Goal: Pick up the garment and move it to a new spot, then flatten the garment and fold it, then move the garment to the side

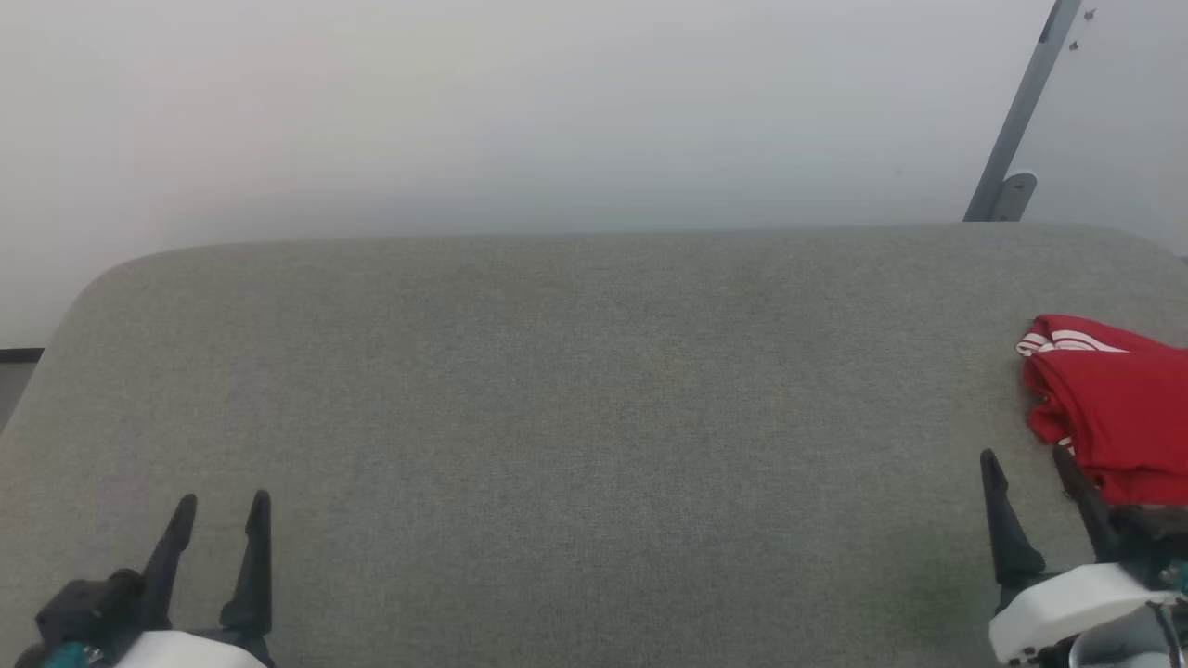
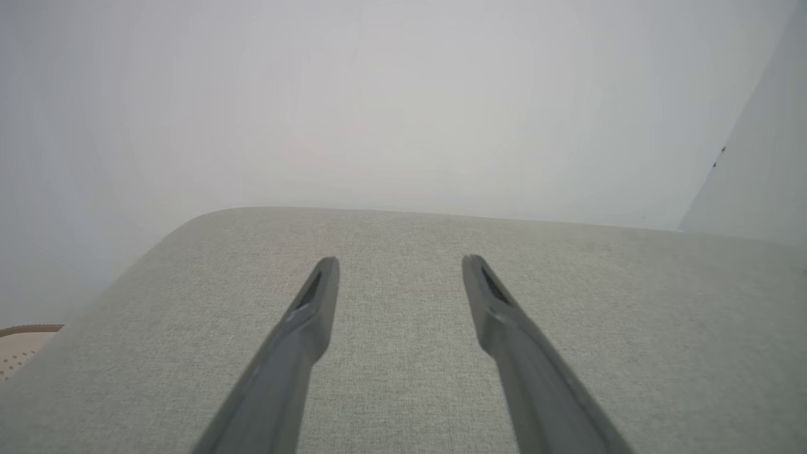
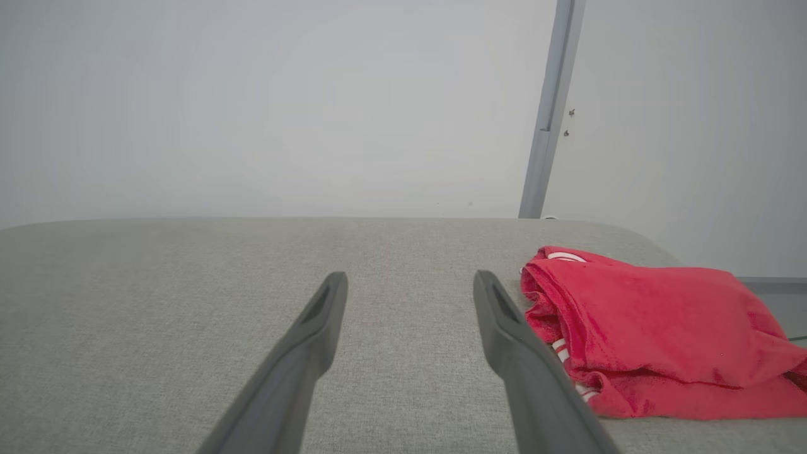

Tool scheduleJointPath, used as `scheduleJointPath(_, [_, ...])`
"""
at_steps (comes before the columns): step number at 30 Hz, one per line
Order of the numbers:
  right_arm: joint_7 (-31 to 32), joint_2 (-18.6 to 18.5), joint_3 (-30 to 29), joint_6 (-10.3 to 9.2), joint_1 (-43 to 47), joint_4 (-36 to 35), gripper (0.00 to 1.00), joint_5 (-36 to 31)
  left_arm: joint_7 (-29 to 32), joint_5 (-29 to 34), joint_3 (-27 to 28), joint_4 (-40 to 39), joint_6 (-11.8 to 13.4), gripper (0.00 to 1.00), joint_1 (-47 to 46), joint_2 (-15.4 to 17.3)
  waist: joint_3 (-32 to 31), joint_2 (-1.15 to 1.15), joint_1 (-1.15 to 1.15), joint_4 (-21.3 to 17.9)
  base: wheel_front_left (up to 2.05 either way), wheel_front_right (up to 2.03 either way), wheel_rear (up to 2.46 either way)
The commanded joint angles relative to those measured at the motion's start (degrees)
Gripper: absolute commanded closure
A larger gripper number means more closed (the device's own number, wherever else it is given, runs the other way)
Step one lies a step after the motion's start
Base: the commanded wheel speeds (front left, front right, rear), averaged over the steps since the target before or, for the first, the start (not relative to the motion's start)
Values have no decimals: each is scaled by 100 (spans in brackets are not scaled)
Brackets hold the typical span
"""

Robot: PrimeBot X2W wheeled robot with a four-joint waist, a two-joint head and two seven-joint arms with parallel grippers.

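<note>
The garment (image 1: pixel 1114 417) is a red jersey with white striped trim, lying folded in a bundle at the far right of the grey cushioned surface (image 1: pixel 575 390). In the right wrist view the garment (image 3: pixel 649 328) lies just right of my right fingers. My right gripper (image 1: pixel 1026 459) stands open beside its left edge, holding nothing; the same gripper (image 3: pixel 410 280) shows empty jaws in its own view. My left gripper (image 1: pixel 223 506) is open at the lower left, far from the garment, with bare cloth between its fingers (image 2: pixel 400 265).
A pale wall runs behind the grey surface. A slanted grey metal post (image 1: pixel 1016 121) rises at the back right, also seen as the post (image 3: pixel 548 113) in the right wrist view. The surface's rounded left corner (image 1: pixel 102 278) drops off to the floor.
</note>
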Motion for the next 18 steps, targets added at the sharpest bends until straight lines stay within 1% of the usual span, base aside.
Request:
scheduleJointPath(1, [0,7,-1,0,0,-1,100,-8,-1,13,0,-13,0,100,3,-1,1,0,0,4,0,0,0])
scheduleJointPath(5, [43,100,-4,1,61,150,100,77,40,-64,-35,147,0,100,13,-118,4,0,0,5,0,0,0])
scheduleJointPath(15, [335,209,-54,0,-20,92,100,1142,336,-1024,7,156,-2,100,-133,-273,22,0,0,-5,0,0,0])
scheduleJointPath(16, [381,229,-55,0,-28,73,100,1341,388,-1201,12,155,-3,100,-158,-303,26,0,0,-7,0,0,0])
scheduleJointPath(18, [405,239,-56,0,-33,64,100,1439,415,-1290,14,155,-3,100,-169,-318,28,0,0,-8,0,0,0])
